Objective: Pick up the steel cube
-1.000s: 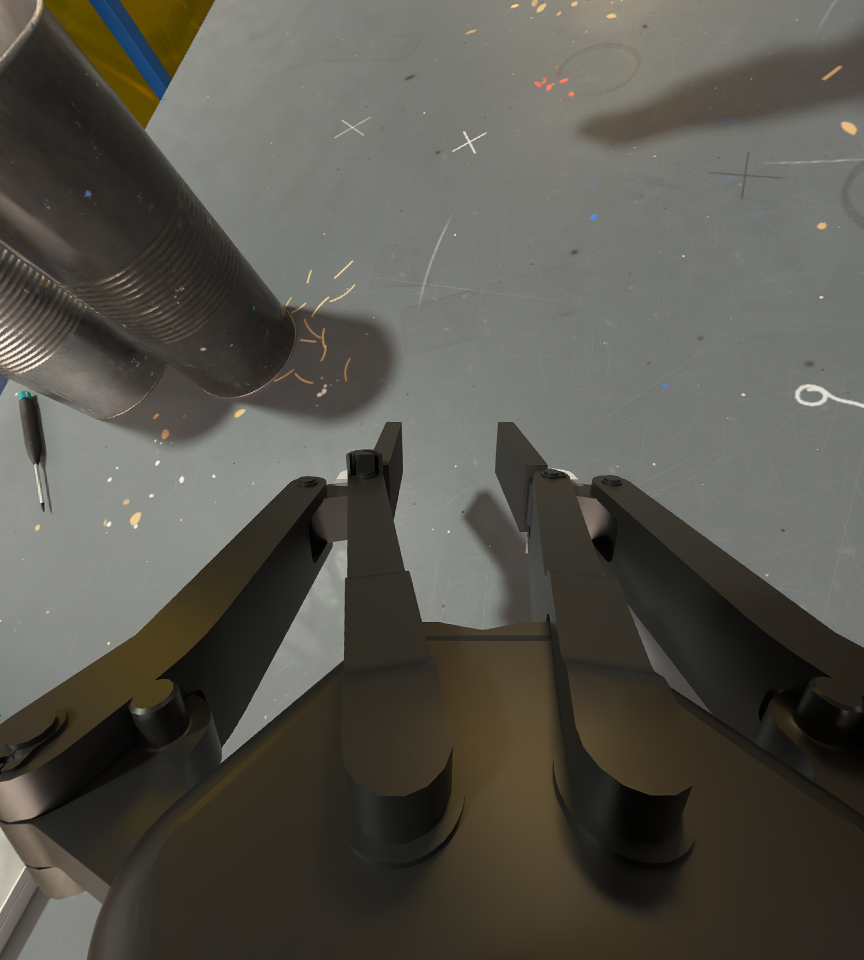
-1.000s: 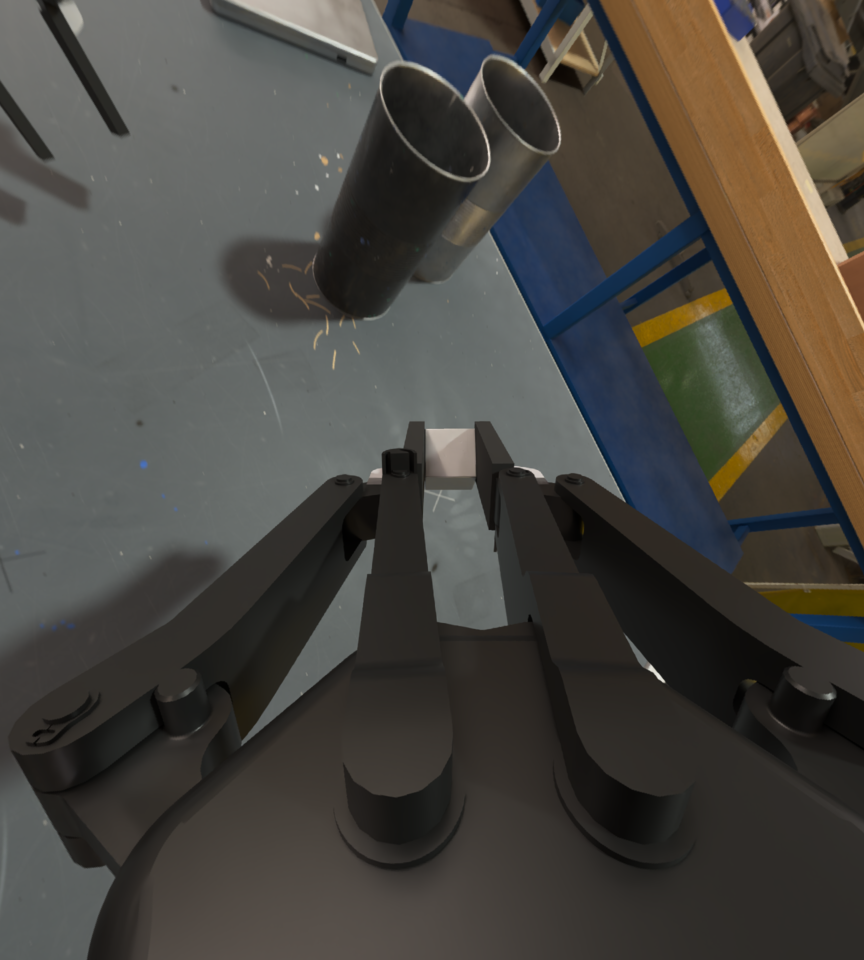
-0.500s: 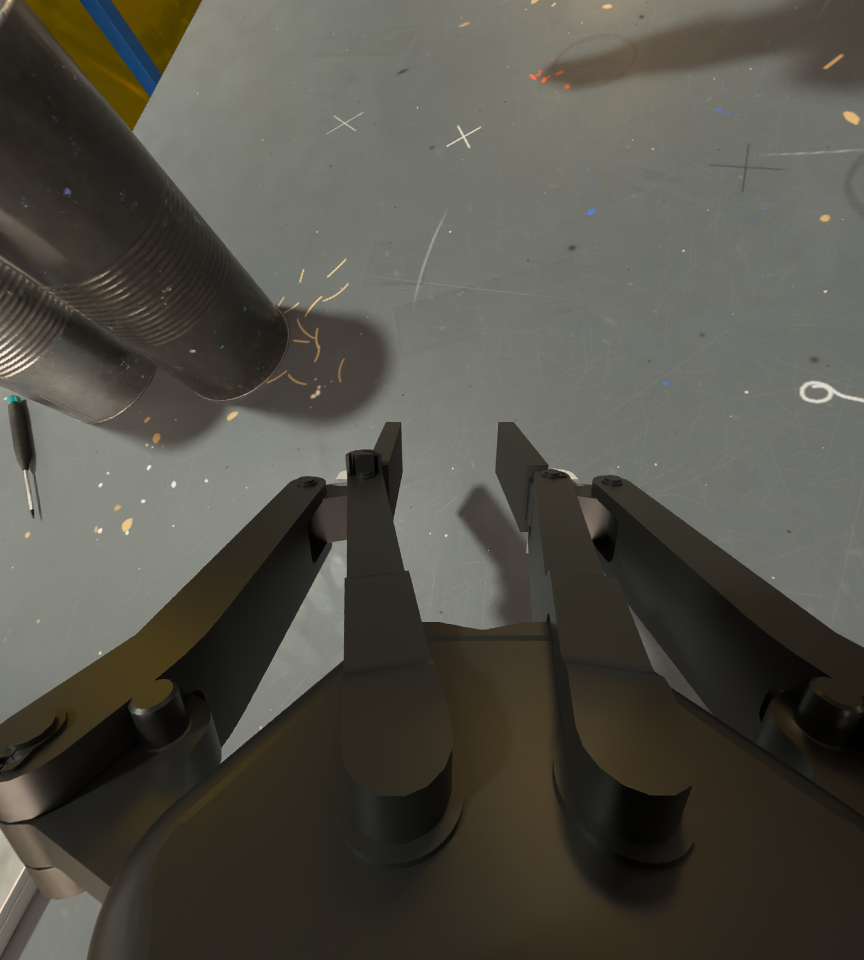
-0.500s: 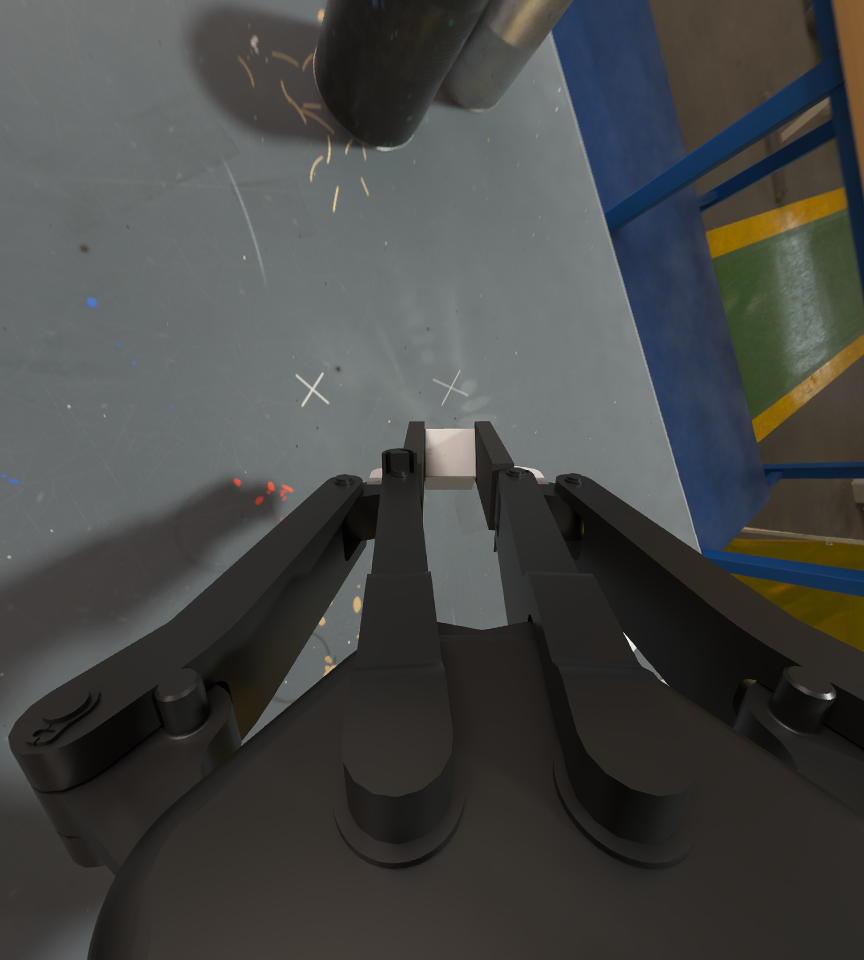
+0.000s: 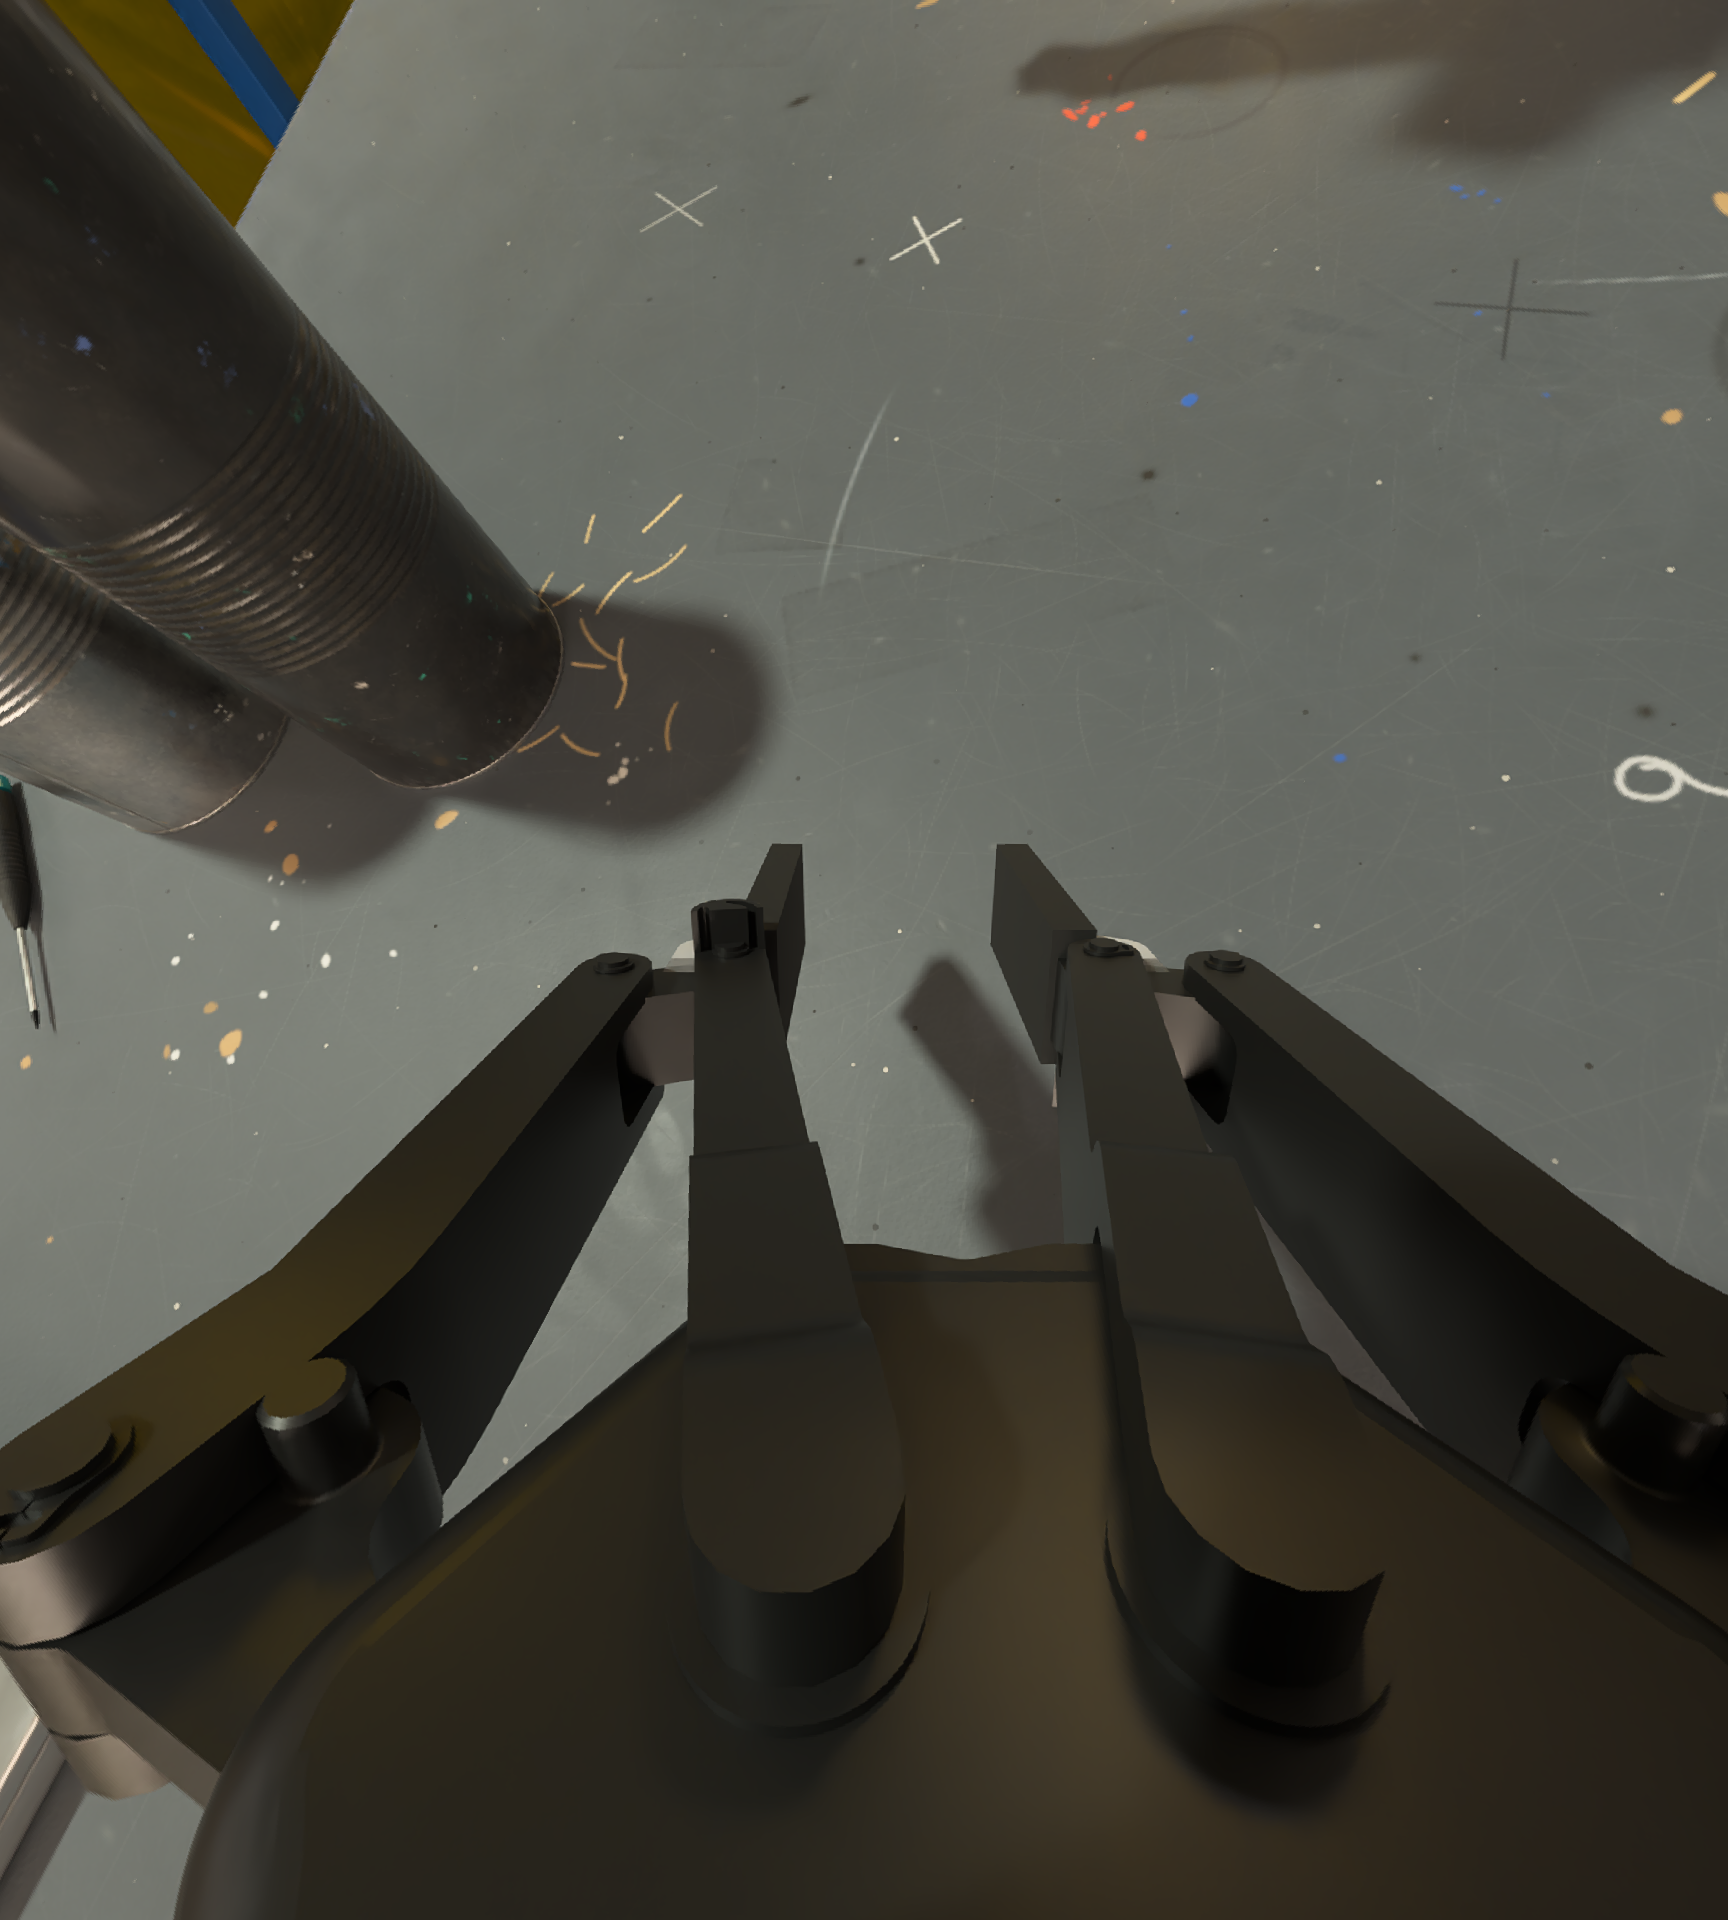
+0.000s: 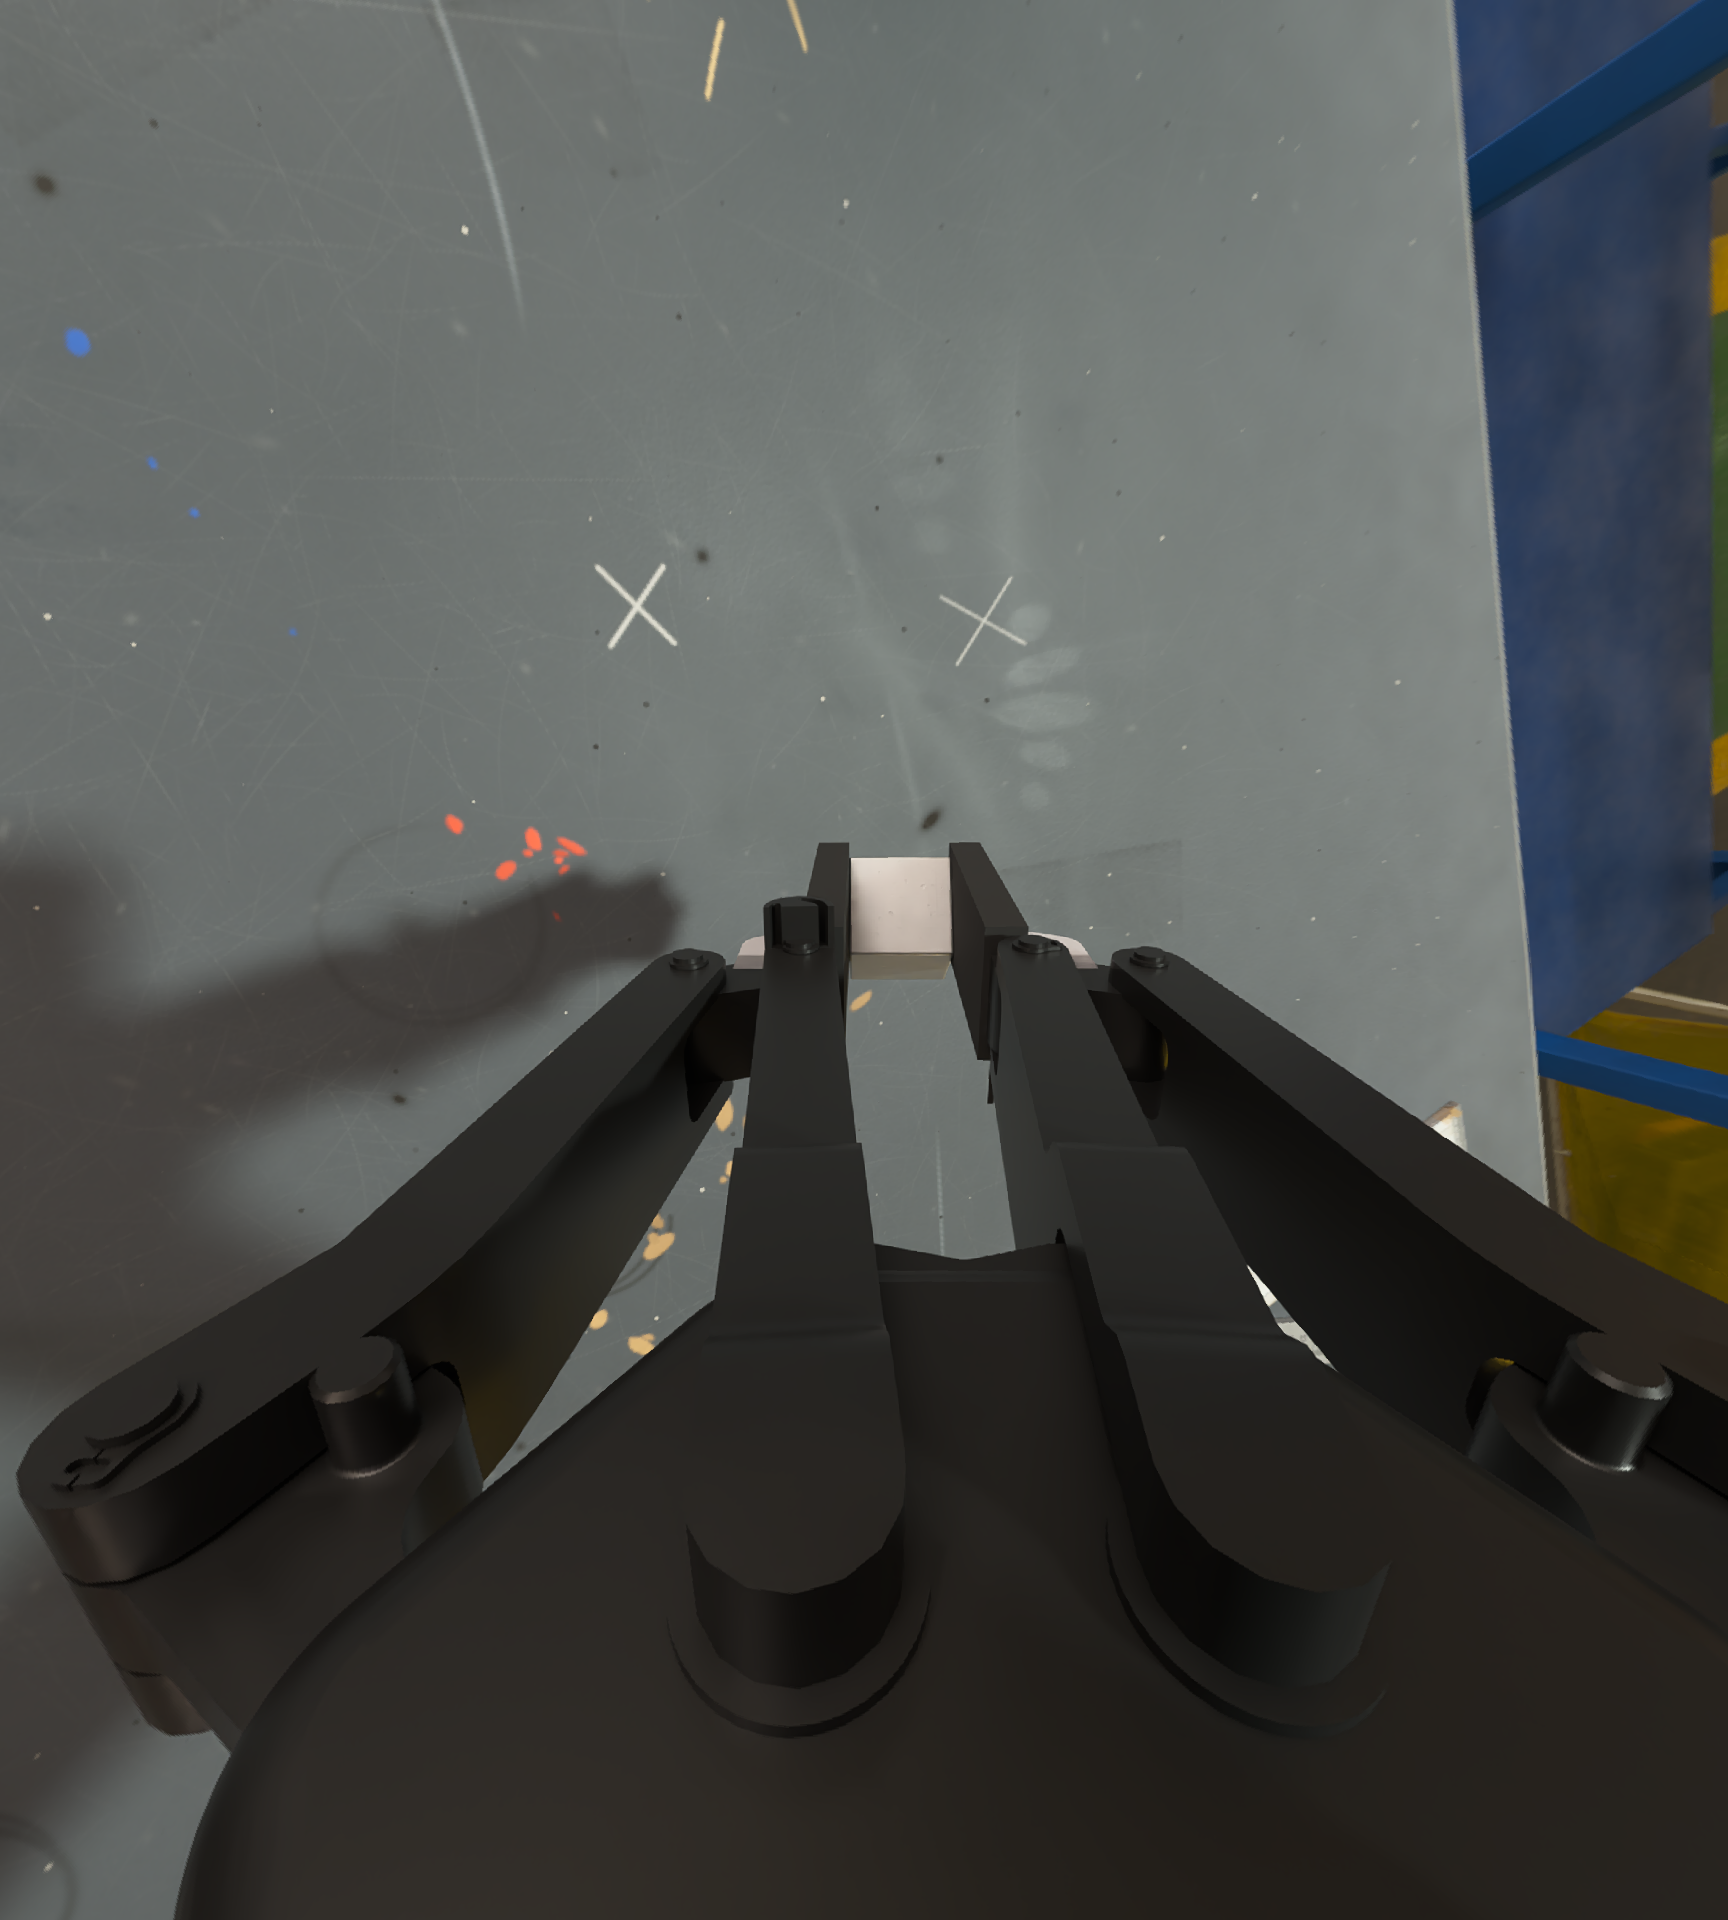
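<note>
While you look through the left wrist view, your left end effector (image 5: 896,883) hangs over the grey surface (image 5: 1255,582) with its fingers apart and nothing between them. At ten o'clock from it, two dark threaded pipes (image 5: 216,499) stand side by side on the surface, touching each other, with orange shavings (image 5: 611,644) scattered at the nearer pipe's foot. At nine o'clock, near the surface's edge, lies a small black screwdriver (image 5: 13,883). Two white chalk crosses (image 5: 927,239) sit at twelve o'clock, well apart from the fingertips, and a chalk loop (image 5: 1660,781) at three o'clock.

Turning to the right wrist view, your right end effector (image 6: 899,899) is clamped on the cube (image 6: 896,904), a pale block pinched between both fingertips. Whether it is clear of the surface (image 6: 320,416) you cannot tell. Two chalk crosses (image 6: 640,606) lie at twelve o'clock beyond it, red flecks (image 6: 527,847) at nine o'clock. At three o'clock the surface ends at a blue frame (image 6: 1608,520).
</note>
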### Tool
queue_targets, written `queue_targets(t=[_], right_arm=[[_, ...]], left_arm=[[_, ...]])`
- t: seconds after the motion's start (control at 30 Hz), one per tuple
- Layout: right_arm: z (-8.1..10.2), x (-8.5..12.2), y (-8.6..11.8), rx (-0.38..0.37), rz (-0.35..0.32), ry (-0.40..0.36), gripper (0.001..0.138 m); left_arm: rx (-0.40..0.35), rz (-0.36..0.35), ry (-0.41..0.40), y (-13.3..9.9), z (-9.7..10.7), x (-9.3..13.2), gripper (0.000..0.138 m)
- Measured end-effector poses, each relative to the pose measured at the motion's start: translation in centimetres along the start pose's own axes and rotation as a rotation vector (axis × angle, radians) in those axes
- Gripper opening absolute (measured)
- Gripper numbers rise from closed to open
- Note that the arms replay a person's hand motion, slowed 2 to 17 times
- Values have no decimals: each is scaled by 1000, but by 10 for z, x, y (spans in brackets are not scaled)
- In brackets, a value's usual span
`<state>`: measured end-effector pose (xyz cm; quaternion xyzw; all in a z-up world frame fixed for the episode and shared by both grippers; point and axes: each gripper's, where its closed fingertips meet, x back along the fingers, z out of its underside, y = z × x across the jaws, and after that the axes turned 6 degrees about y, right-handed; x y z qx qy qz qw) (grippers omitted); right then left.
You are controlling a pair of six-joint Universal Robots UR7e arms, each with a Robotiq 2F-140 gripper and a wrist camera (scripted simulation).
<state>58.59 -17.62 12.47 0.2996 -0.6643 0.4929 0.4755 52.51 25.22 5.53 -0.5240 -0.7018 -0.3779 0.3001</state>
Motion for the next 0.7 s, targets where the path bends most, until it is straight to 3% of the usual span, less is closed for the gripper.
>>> queue_targets(t=[0.5, 0.7], right_arm=[[13, -38, 9, 55, -171, 156, 25], [12, -50, 9, 66, -215, 185, 25]], left_arm=[[-19, -5, 24, -2, 2, -6, 49], [-24, -3, 30, -3, 2, -7, 49]])
